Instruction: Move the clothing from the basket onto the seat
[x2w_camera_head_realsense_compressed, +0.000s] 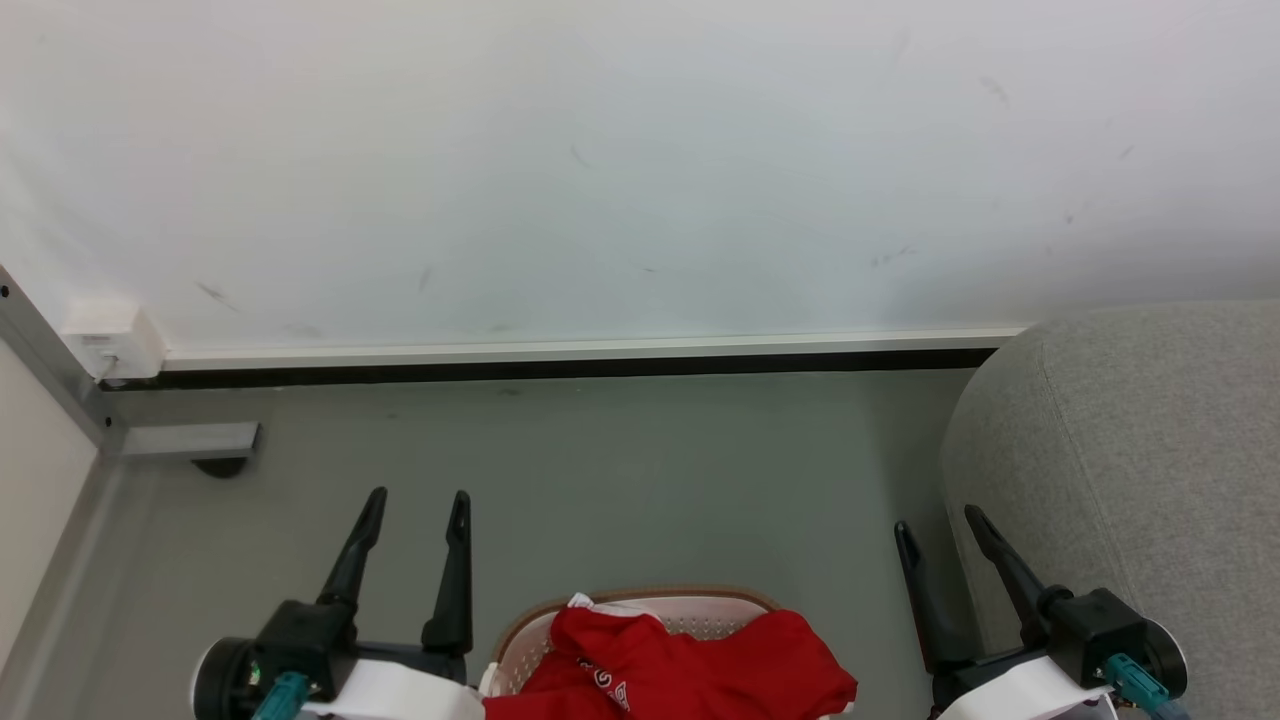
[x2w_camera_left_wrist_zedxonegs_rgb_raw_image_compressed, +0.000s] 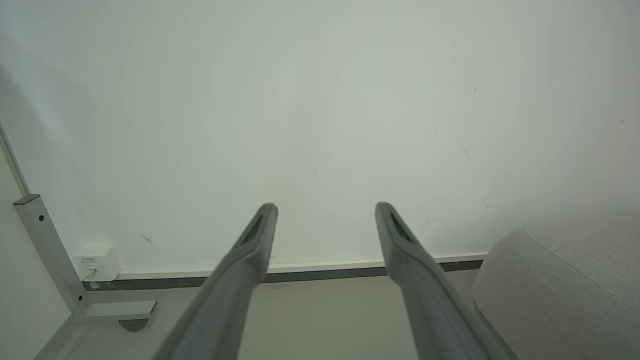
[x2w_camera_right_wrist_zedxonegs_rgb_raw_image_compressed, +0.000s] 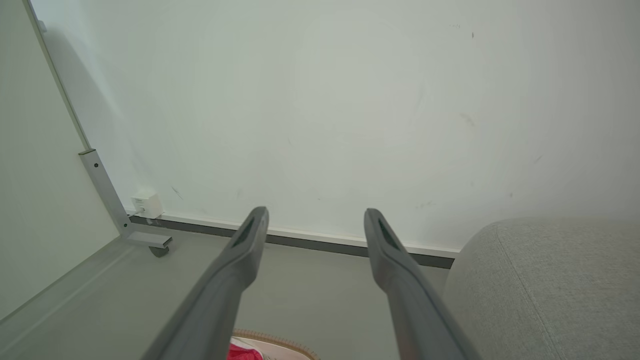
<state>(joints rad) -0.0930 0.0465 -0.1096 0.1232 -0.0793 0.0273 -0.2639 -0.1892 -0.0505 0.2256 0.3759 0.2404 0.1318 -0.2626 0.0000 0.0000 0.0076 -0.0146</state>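
The large grey fabric seat (x2w_camera_head_realsense_compressed: 1150, 480) stands right of the round cream perforated plastic basket (x2w_camera_head_realsense_compressed: 700, 597), which holds the heaped red clothing (x2w_camera_head_realsense_compressed: 700, 665) spilling over its rim. The dark-fingered left gripper (x2w_camera_head_realsense_compressed: 418, 495) and right gripper (x2w_camera_head_realsense_compressed: 937, 518) flank the basket, spread and empty; a careless pinch could catch the rim and tip it.

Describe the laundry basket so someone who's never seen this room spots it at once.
Find the big grey fabric sofa on the right. On the grey floor to its left stands a round cream plastic basket with perforated walls and a brown rim. Nothing else here holds bright red clothing.
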